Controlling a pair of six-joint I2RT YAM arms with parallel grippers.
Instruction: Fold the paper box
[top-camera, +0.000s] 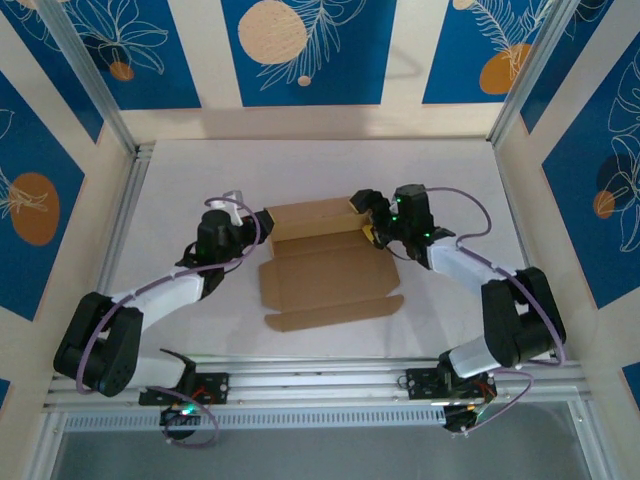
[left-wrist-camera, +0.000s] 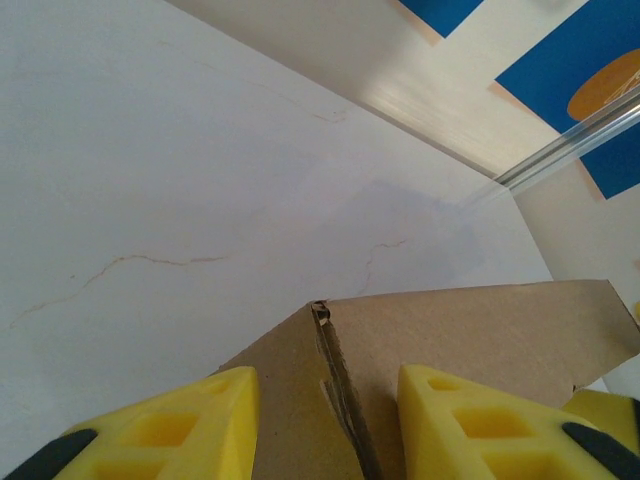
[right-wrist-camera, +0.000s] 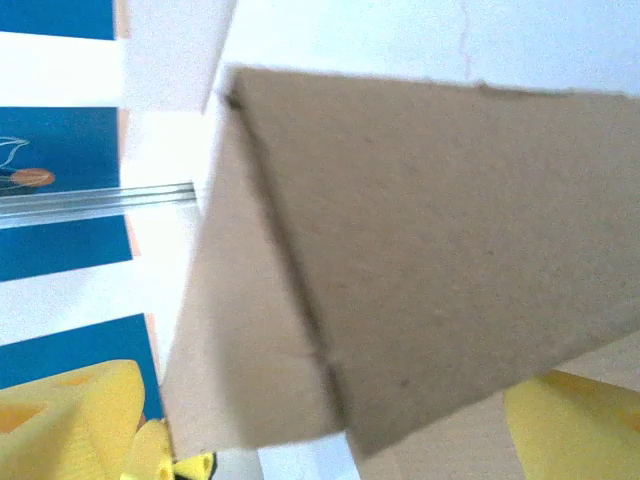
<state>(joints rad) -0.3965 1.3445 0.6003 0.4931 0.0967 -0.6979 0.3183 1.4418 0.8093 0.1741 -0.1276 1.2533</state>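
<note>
The paper box (top-camera: 325, 280) is brown cardboard lying mid-table, with its back wall (top-camera: 310, 218) raised and a front flap (top-camera: 335, 312) flat. My left gripper (top-camera: 262, 220) is at the wall's left end. In the left wrist view its yellow fingers (left-wrist-camera: 480, 425) straddle the box's corner (left-wrist-camera: 320, 320), and I cannot see whether the pads press on it. My right gripper (top-camera: 370, 228) is at the wall's right end. It (right-wrist-camera: 320, 400) stands open, with the blurred cardboard corner (right-wrist-camera: 420, 230) between the wide-apart fingers (right-wrist-camera: 70, 420).
The white tabletop (top-camera: 450, 170) runs on behind and to both sides of the box. An aluminium rail (top-camera: 320, 375) crosses the near edge by the arm bases. Upright metal posts (top-camera: 95, 85) and blue-patterned walls (top-camera: 600, 180) close in the sides and back.
</note>
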